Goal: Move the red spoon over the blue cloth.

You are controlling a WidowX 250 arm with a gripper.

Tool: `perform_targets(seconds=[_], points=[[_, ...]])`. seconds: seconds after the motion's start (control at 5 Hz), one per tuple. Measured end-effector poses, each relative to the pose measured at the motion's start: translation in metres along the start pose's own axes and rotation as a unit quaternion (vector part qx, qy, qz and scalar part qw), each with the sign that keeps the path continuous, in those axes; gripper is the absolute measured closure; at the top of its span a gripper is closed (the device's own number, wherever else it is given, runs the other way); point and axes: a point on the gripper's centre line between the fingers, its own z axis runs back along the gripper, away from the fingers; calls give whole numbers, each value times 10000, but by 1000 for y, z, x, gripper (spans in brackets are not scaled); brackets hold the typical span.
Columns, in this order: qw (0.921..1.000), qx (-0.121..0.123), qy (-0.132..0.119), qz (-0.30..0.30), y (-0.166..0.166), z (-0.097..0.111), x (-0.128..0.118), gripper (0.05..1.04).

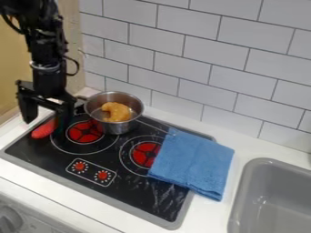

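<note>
The red spoon [43, 130] lies at the left edge of the black stovetop [109, 177], partly behind a finger of the gripper [45, 124], whose fingers stand apart. The grasp appears to be the step in hand; next, the fingers must close, lift and carry it past the metal pot [115, 129] (toy food [115, 111] inside) to the blue cloth [195, 161], draped over the stovetop's right side.

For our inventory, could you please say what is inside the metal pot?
The pot holds a curved orange item; whatever is beneath it is covered and cannot be seen.
</note>
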Motion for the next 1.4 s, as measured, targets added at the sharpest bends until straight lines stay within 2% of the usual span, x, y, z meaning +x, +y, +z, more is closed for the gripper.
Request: perform_targets(seconds=[0.4,0.6,0.8,1.0,1.2,1.4], points=[[9997,-47,-165,-176,-1,-1,5,83],[9997,-72,-172,-135,-2,-2,4,144],[9997,-178,-101,-155,-7,-4,-2,449],[9994,-264,-75,-223,-12,-4,-8,713],[9996,-260,-53,-60,-6,-2,-20,753],[9992,11,-50,393,1,9,-31,776]])
